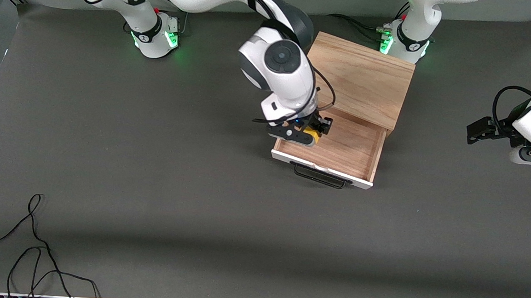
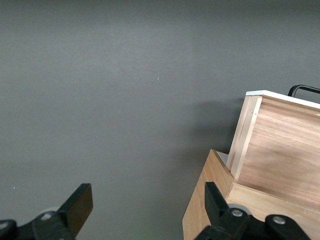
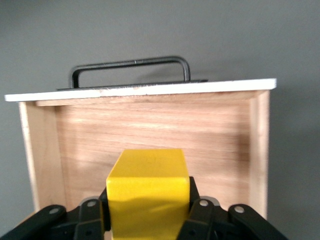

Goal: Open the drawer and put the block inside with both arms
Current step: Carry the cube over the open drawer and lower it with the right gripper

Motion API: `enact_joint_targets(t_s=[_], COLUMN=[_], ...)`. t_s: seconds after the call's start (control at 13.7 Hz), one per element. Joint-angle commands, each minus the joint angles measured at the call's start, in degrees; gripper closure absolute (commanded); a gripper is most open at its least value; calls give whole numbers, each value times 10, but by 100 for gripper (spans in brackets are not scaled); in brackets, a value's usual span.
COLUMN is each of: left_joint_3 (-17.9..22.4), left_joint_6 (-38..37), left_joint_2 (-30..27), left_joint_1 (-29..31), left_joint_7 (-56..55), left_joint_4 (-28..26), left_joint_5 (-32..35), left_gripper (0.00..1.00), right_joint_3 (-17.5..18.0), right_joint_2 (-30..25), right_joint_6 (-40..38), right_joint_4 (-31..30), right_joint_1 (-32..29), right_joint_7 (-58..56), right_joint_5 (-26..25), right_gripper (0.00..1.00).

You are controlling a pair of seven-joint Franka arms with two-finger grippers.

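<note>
The drawer (image 1: 346,147) stands pulled out of the oak-grain wooden box (image 1: 362,76), its white front and black handle (image 1: 320,176) toward the front camera. My right gripper (image 1: 311,132) is shut on the yellow block (image 1: 313,134) and holds it over the drawer's corner beside the box, toward the right arm's end. In the right wrist view the block (image 3: 148,185) sits between the fingers (image 3: 200,212) above the drawer's wood floor (image 3: 150,127). My left gripper (image 1: 478,130) waits open and empty above the table beside the box; its view shows the drawer's side (image 2: 285,145).
Loose black cables (image 1: 33,254) lie on the dark table near the front edge, toward the right arm's end. The two green-lit arm bases (image 1: 157,36) (image 1: 405,42) stand along the table's back edge.
</note>
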Motion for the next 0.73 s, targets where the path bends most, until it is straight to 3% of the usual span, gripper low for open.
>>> enact_joint_targets(t_s=[0.0,0.29,0.51,0.66], left_joint_3=[15,14,13,13], left_joint_6=[-6,-8,-5,-9], left_joint_2=[-12,-12,-11,-12], left_joint_1=[-11,-12,-10,-11], left_joint_7=[11,11,12,36], left_joint_4=[-6,-7,-7,-11], left_joint_5=[-6,-6,-7,-13], left_gripper=[0,0,0,0], right_joint_3=[-5,-6,-7,-7], right_joint_2=[34,62,70,71], right_joint_6=[16,18,19,19], right_joint_4=[25,24,24,13], right_joint_1=[26,42,49,49], right_joint_7=[51,89,95,96], right_joint_5=[5,3,-2,-2], right_gripper=[87,82,70,54])
